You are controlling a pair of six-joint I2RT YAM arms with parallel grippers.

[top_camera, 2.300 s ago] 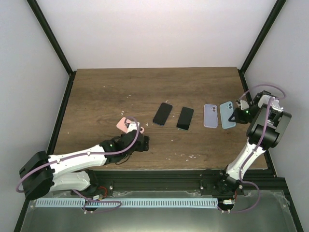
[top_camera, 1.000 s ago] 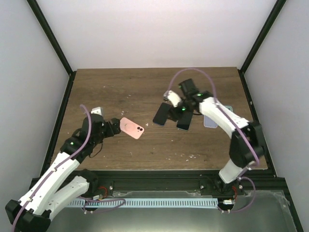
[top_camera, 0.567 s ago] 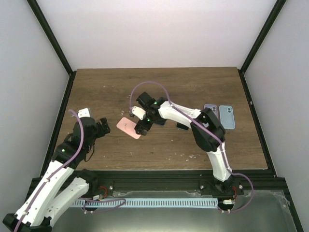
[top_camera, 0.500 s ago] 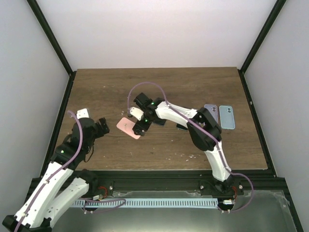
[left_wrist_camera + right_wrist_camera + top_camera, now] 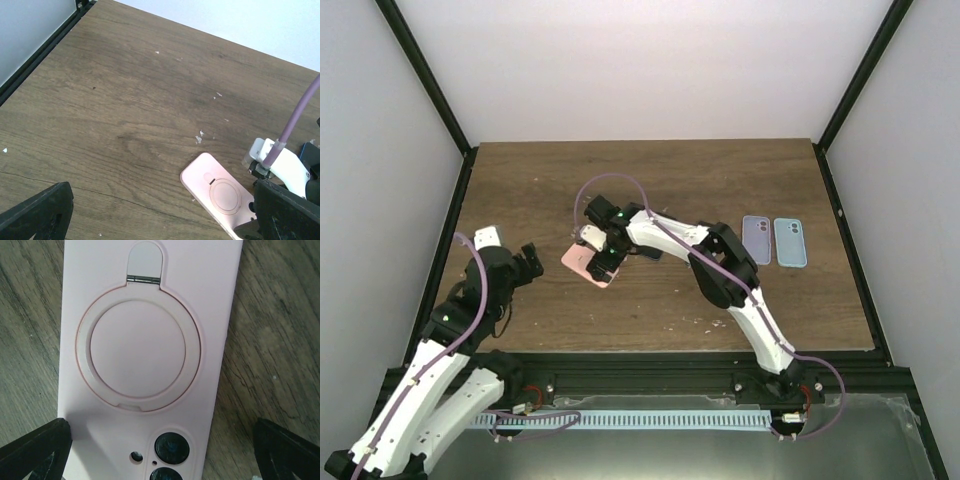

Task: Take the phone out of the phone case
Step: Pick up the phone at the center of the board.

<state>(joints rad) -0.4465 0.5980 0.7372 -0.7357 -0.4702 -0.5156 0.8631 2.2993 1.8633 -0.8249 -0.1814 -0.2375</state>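
Since two seconds ago the right gripper [image 5: 160,450] has swung from the blue cases [image 5: 773,241], well right of the pink cased phone [image 5: 582,260], to poise over that phone, jaws wide, gripping nothing. Left of the phone, the left gripper [image 5: 160,212] gapes, empty. Crumb-flecked wooden table [image 5: 740,180]; white walls [image 5: 640,70] behind.

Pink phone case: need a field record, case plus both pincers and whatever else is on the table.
pink case: flat on table, back up, ring folded, lenses showing
right pincer: open, straddling the pink case, no grip
left pincer: open, apart from it
lilac case, blue case: side by side, right side
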